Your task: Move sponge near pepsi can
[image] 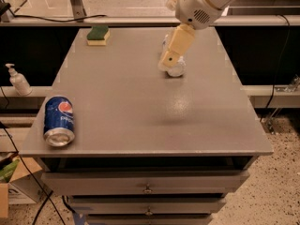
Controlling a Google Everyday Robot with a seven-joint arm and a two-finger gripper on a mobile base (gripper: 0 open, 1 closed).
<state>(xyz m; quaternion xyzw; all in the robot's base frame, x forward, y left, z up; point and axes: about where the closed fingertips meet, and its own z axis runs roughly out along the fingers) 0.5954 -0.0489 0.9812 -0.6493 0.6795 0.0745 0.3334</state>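
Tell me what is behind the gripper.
The gripper hangs over the far right of the table. Behind it lies a clear plastic bottle; only its near end shows, the rest is covered. The sponge sits far left, unhidden.

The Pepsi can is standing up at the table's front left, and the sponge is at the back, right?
No: the camera view shows the pepsi can lying on its side there. The sponge is at the back. The end effector hangs by the bottle.
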